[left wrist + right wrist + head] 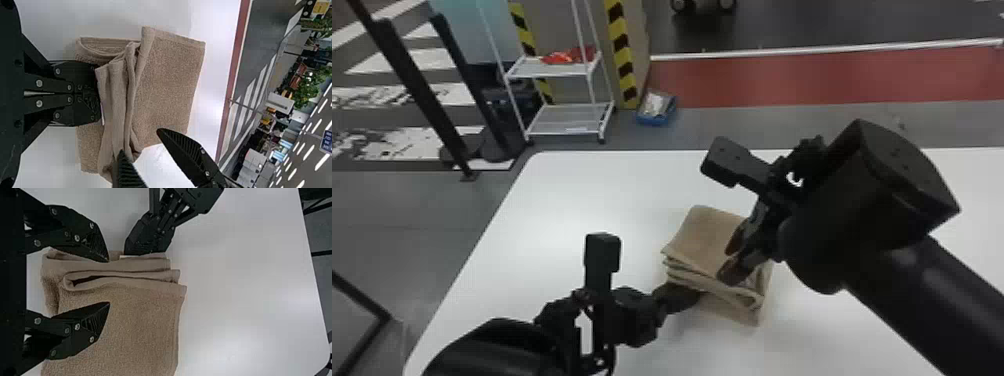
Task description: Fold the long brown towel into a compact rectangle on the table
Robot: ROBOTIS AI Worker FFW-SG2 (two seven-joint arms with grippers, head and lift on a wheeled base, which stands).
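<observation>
Holding apart the fingers of the right gripper above the folded brown towel on the table; holding the left gripper's together at the layered edge, pinch uncertain. Probably handling light, floppy, grippy cloth; needing to grasp all layers together.

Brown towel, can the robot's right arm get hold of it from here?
Probably yes: the right gripper is open at the towel, with nothing visible blocking its fingers. The left gripper is close by at the near edge, so it might crowd a grasp there.
</observation>
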